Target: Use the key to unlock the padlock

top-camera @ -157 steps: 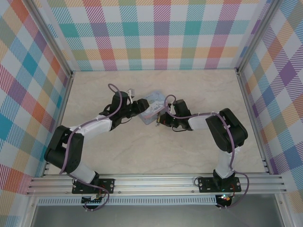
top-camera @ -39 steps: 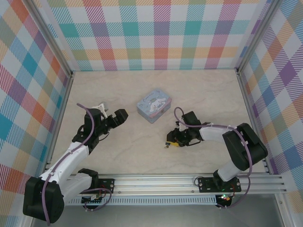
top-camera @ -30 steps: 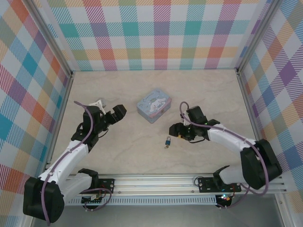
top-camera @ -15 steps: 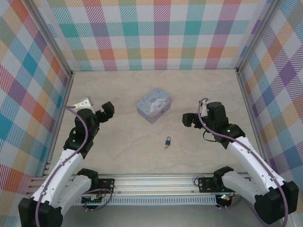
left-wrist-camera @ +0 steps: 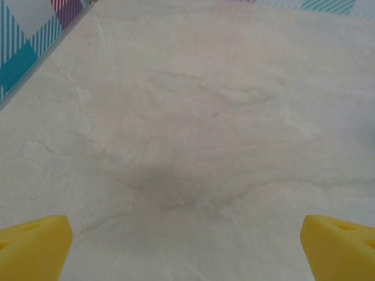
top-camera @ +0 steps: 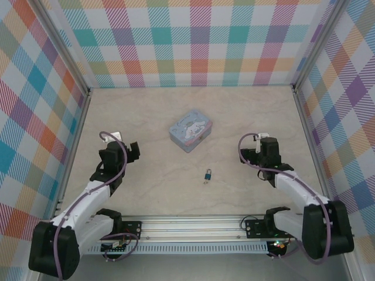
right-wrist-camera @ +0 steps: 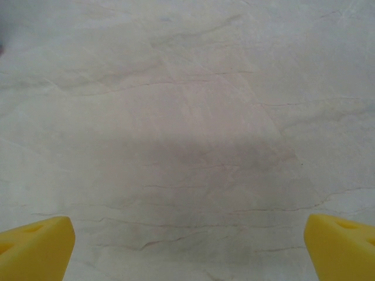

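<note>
The tiny dark blue padlock (top-camera: 208, 174) lies on the table in the top view, in front of the tin and midway between the arms. A silvery speck, the key (top-camera: 205, 182), touches its near end; whether it sits in the lock is too small to tell. My left gripper (top-camera: 132, 151) is far to the padlock's left, open. In the left wrist view its yellow fingertips (left-wrist-camera: 35, 246) stand wide apart over bare table. My right gripper (top-camera: 247, 156) is off to the padlock's right, also open, with its fingertips (right-wrist-camera: 340, 246) spread over bare table.
A light-blue cartoon-printed tin (top-camera: 190, 131) sits behind the padlock at mid-table. Checked walls enclose the table on three sides, and a metal rail (top-camera: 193, 225) runs along the near edge by the arm bases.
The right gripper let go of the padlock, opened and drew back to the right. The left arm also pulled back toward its base. The padlock and key stay where they were left.
</note>
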Robot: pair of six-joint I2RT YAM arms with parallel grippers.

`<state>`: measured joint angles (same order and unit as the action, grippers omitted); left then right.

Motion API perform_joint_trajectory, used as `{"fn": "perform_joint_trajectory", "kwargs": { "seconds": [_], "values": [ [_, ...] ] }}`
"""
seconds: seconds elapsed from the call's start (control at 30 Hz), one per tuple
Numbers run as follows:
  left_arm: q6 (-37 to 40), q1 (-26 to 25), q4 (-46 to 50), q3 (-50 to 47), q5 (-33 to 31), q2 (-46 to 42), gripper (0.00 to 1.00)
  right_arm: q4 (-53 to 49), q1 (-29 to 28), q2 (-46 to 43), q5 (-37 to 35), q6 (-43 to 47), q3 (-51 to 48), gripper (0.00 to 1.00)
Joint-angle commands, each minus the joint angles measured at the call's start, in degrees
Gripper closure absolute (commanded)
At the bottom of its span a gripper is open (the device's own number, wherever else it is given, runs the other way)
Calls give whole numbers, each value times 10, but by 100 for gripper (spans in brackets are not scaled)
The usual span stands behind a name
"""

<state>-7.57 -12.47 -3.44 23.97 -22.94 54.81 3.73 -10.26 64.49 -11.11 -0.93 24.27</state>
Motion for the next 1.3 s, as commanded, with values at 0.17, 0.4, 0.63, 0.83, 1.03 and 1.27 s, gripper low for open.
{"fn": "perform_joint_trajectory", "kwargs": {
  "seconds": [0.17,0.4,0.63,0.83,1.03,1.27],
  "values": [
    [49,25,-181,-42,37,102,0,329,29,92,69,56,-40,0],
    [97,32,-262,-42,84,150,0,419,50,183,97,55,-20,0],
    [133,44,-349,-34,148,213,0,452,89,230,148,27,-18,0],
    [122,68,-422,-17,201,300,0,442,106,237,143,2,-7,0],
    [91,86,-442,-3,179,352,0,439,105,236,142,3,-7,0],
    [89,88,-437,-1,179,350,0,439,105,235,141,3,-7,0]
  ]
}}
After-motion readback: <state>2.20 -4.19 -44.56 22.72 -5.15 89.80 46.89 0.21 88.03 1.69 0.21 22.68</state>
